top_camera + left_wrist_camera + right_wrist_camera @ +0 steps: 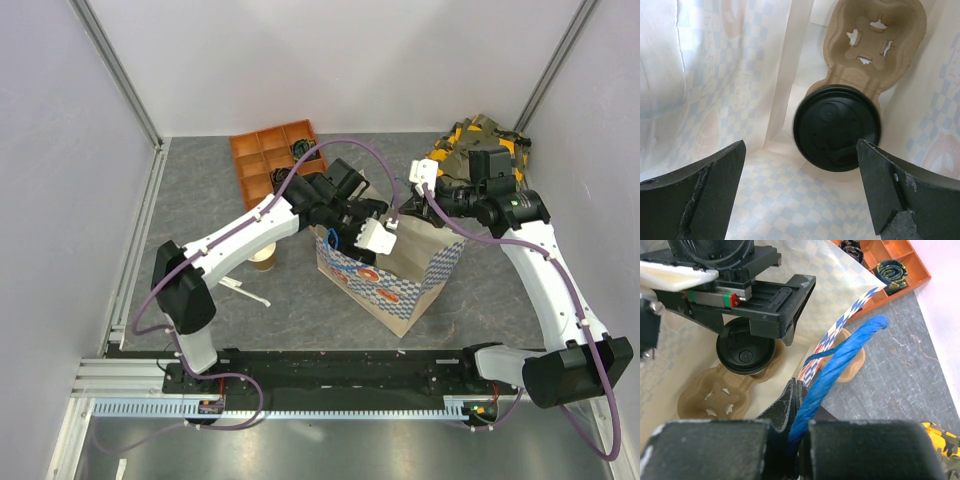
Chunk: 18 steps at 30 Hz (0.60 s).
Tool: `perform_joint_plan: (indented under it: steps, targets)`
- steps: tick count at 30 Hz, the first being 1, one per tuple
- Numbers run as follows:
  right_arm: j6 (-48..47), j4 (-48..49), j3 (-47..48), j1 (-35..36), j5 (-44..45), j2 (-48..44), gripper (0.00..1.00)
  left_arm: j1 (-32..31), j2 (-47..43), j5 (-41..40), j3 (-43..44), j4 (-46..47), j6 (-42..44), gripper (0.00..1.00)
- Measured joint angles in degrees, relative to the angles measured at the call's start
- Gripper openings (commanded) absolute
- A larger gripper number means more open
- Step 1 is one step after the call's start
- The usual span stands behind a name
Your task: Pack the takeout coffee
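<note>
Hovering over the takeout coffee [837, 127], left tool [801, 149] spread wide

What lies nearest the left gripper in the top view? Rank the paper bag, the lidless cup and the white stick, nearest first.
1. Paper bag: the open left gripper is inside its mouth.
2. Lidless cup: on the left, beside the left arm.
3. White stick: also on the left, beyond the cup, closer to the arm bases.
</note>
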Motion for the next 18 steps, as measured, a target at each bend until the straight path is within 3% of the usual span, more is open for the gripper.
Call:
perform_joint_plan:
  steps: [18]
  targets:
    - [-2.43,0.50,0.00,0.00,0.00,-0.09,0.00,0.02,-3.32,0.02,-1.53,0.20,1.70,1.00]
